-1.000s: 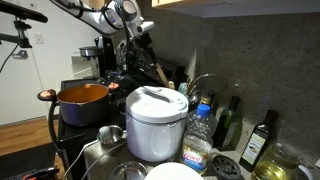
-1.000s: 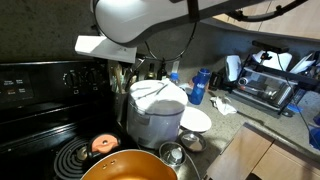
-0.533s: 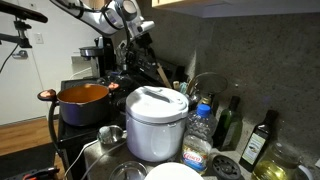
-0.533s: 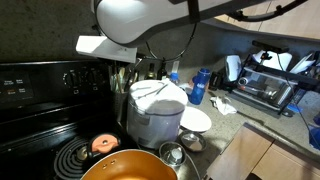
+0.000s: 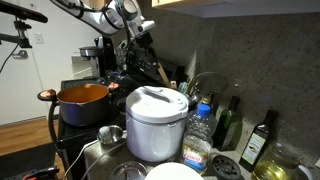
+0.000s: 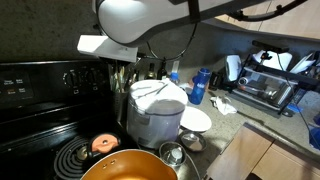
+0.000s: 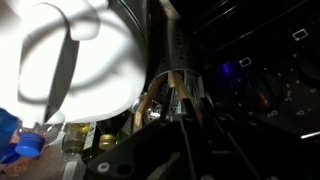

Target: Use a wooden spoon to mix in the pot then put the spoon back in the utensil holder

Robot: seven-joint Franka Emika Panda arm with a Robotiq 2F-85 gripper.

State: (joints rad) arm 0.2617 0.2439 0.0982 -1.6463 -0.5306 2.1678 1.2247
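My gripper hangs over the utensil holder behind the white cooker. Its dark fingers stand close together, shut on the light tan handle of the wooden spoon, which stands upright in the holder among dark utensils. A second tan stick leans beside it. In an exterior view the gripper sits at the back by the wall, well right of the pot. The orange-red pot stands on the stove, and its rim shows at the bottom edge of an exterior view.
A white domed cooker stands right beside the holder. Bottles and a blue-capped water bottle crowd the counter. A black stove panel is behind the pot. A toaster oven sits further along.
The arm stays over the utensil holder with hardly any shift. Nothing else in the scene has moved.
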